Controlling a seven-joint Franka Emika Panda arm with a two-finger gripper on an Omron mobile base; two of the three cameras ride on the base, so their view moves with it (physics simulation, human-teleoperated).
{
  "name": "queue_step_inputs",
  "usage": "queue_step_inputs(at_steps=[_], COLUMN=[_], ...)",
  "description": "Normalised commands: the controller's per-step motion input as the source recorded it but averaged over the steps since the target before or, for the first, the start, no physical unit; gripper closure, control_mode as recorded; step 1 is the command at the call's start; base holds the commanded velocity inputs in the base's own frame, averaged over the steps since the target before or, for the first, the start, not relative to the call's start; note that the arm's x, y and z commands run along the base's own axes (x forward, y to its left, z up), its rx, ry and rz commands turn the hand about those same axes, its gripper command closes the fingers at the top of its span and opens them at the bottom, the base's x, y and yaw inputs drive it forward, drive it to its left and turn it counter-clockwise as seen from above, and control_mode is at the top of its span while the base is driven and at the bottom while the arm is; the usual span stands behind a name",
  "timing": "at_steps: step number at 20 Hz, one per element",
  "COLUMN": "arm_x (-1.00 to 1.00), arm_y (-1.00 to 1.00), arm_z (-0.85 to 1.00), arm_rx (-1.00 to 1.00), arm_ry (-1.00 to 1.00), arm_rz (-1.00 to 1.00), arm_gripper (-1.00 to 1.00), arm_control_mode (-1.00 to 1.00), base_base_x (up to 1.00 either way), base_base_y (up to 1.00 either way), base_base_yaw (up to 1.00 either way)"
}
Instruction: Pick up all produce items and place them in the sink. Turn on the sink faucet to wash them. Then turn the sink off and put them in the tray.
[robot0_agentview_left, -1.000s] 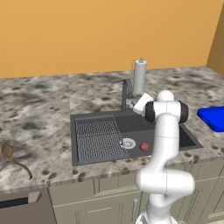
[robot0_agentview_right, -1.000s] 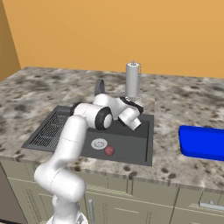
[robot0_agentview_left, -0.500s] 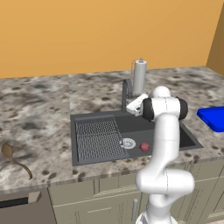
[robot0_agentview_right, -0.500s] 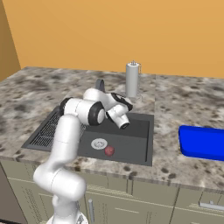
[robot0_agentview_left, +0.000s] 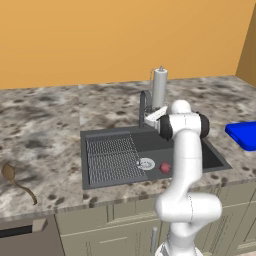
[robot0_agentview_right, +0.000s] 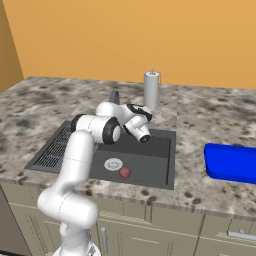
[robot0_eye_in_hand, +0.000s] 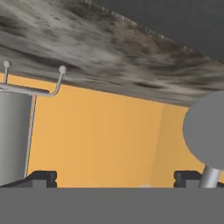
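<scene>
With its jaws spread wide and empty, the gripper could overshoot the sink faucet just beside them.

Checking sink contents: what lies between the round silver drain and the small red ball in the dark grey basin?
Nothing: in the right base view, bare basin floor separates the silver drain from the red ball inside the dark grey sink.

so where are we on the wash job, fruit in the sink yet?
Done: the red fruit lies in the sink beside the drain. In hand: the open, empty gripper is up at the faucet, apparently going for its handle; no water is visible. Left: run the water, shut it off, then move the fruit to the blue tray on the counter.
</scene>
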Motion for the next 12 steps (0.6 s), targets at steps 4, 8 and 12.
queue_step_inputs(at_steps=[4,8,12], arm_x=[0.26,0.09,0.07], arm_y=[-0.07,-0.17,-0.77], arm_z=[-0.16,-0.14,-0.17], arm_rx=[0.02,0.06,0.14], arm_ry=[0.00,0.00,0.03], arm_rz=[0.00,-0.09,-0.15], arm_gripper=[-1.00,-1.00,1.00], arm_control_mode=[-1.00,-1.00,-1.00], base_base_x=[0.00,0.00,0.00], base_base_y=[0.00,0.00,0.00], base_base_yaw=[0.00,0.00,0.00])
